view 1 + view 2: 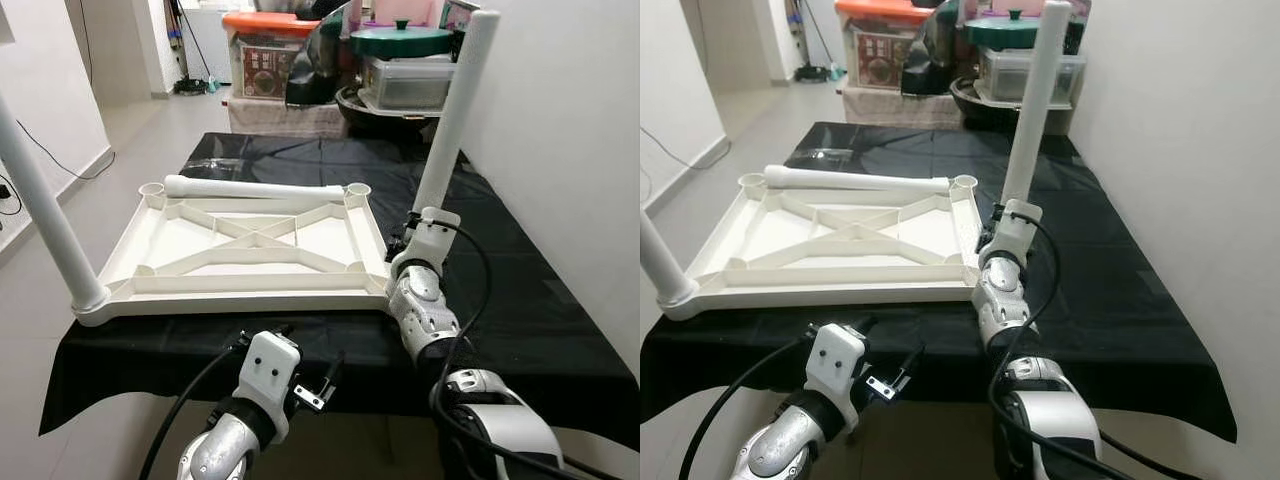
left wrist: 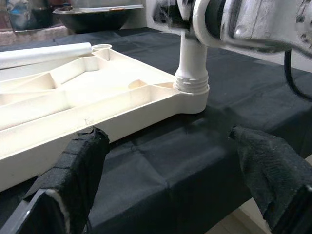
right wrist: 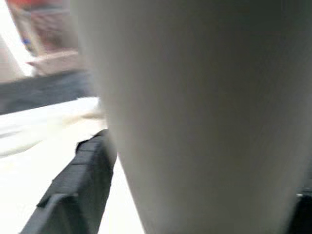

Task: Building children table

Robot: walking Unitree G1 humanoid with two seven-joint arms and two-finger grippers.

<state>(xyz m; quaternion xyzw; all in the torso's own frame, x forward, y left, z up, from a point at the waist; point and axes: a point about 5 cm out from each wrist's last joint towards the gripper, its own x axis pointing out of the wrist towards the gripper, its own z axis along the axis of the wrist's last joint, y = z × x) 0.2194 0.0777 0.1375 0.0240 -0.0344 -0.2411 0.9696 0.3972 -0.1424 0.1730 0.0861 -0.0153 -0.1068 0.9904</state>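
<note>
While the right gripper (image 3: 195,170) is clamped round the upright table leg (image 1: 455,115), that leg is seen standing in the near right corner socket of the upturned white tabletop (image 1: 250,245). The left gripper (image 2: 170,161) is held low before the table's front edge, its fingers (image 2: 78,170) spread wide, touching nothing. The tabletop is laid on a black cloth (image 1: 520,300); a second leg (image 1: 40,205) is set at the near left corner, and a loose leg (image 1: 250,187) is rested across the far rim.
</note>
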